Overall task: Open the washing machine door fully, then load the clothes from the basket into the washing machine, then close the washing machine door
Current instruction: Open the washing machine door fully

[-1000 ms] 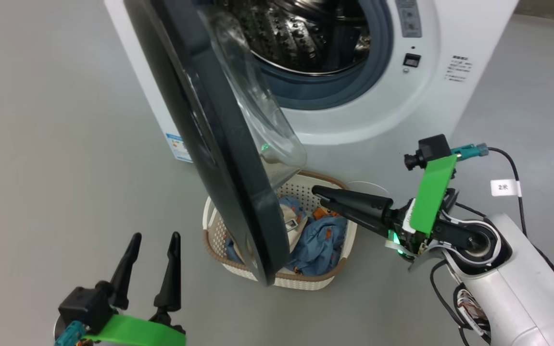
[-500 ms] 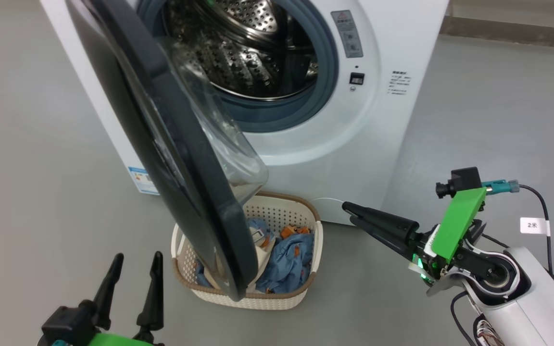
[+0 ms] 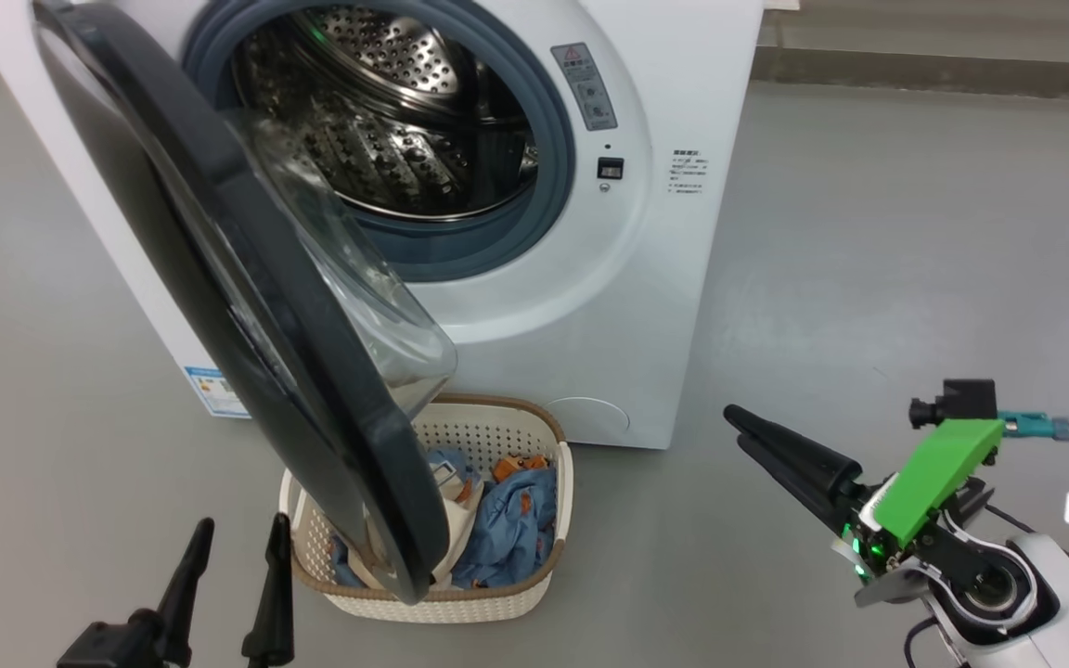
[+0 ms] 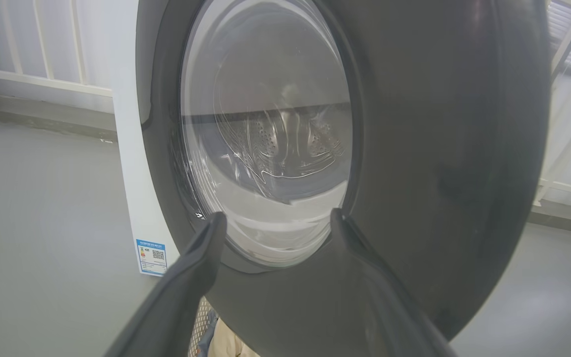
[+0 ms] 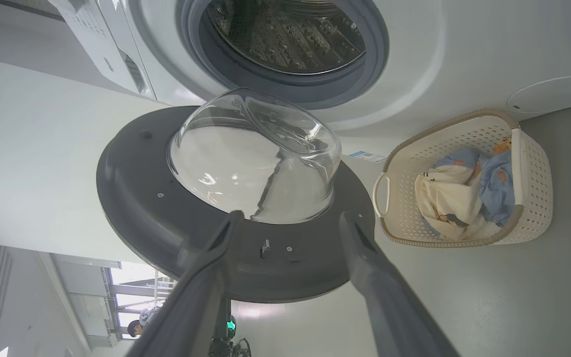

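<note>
The left fingers (image 3: 275, 594) stand wide apart and empty, pointing at the outer face of the open door (image 3: 247, 306), seemingly just clear of it. The right fingers (image 3: 794, 450) are spread wide too, holding nothing, to the right of the washing machine (image 3: 646, 306). The clothes (image 3: 507, 520) lie in the basket (image 3: 497, 436) beneath the door's lower edge.

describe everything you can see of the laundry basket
The basket is a small cream plastic tub with perforated walls, a brown woven-look rim and a side handle. It stands upright on the grey floor in front of the washing machine, holding blue and cream clothes. The open door hangs over its left side; the right wrist view shows a gap between them.
</note>
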Robot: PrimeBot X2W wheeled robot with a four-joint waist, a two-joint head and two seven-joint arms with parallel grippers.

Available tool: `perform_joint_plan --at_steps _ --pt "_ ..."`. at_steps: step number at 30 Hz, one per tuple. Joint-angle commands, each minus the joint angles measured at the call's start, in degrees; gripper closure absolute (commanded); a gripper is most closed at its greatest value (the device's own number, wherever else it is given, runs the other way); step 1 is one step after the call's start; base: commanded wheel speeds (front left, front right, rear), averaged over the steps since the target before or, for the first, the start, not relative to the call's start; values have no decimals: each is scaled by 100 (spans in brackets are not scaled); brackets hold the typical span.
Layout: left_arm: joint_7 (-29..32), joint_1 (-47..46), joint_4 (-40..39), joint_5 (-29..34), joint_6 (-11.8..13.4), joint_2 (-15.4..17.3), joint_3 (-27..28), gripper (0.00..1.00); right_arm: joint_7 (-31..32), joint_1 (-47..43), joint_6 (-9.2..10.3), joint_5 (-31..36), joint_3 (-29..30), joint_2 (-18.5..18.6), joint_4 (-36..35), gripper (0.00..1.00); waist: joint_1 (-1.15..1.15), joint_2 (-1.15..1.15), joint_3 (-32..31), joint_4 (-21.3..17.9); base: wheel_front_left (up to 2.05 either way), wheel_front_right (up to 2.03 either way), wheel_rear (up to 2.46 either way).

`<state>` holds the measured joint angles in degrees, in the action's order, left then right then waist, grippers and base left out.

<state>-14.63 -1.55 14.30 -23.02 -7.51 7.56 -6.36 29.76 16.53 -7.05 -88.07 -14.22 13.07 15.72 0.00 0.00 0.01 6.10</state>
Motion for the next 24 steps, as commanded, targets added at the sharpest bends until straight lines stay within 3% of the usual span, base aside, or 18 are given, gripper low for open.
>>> perform_joint_plan --at_steps 1,8,24 --pt "-37 -14 -191 39 2 98 227 0 -176 -66 -44 104 29 123 -210 0 0 0 -27 -73 0 0 0" --pt "-37 30 -220 54 2 81 289 0 -1059 -411 -44 763 -242 514 -225 0 0 0 -46 -123 0 0 0" --pt "-37 0 -210 78 2 9 339 0 -3978 -406 -44 2100 -1966 1358 104 0 0 0 -28 -79 0 0 0"
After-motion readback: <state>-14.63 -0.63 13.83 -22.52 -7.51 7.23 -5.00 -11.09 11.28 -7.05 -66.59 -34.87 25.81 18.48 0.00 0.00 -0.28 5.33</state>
